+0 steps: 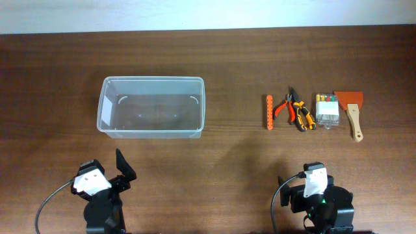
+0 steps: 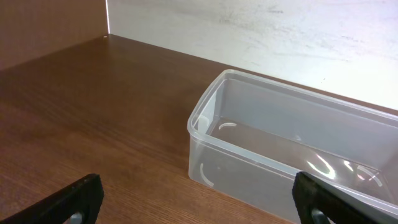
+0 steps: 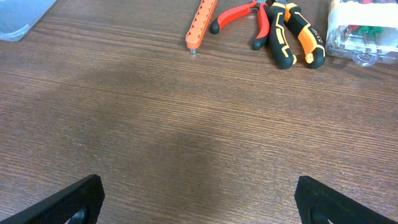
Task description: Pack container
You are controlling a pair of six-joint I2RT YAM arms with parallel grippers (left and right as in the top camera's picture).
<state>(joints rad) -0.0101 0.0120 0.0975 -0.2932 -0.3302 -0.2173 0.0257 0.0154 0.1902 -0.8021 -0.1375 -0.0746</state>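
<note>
One container (image 1: 151, 107) on the left of the table (image 1: 234, 149), five smaller things in a row on the right.

The container is clear, colourless and rectangular, with rounded corners and a rim (the wood shows through it). It stands ahead of the left gripper (image 2: 199, 204), well apart from one orange strip (image 1: 269, 112), two pliers (red-handled pliers (image 1: 283, 108), black-and-orange pliers (image 1: 303, 117)), one small box of coloured bits (image 1: 327, 110) and one wooden-handled scraper (image 1: 351, 112). The right gripper (image 3: 199, 200) faces bare wood, and both grippers' jaws are spread wide.

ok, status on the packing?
Left gripper open, right gripper open, both empty. Container empty. Pliers, scraper, bit box, orange strip lie to its right, nothing between.
</note>
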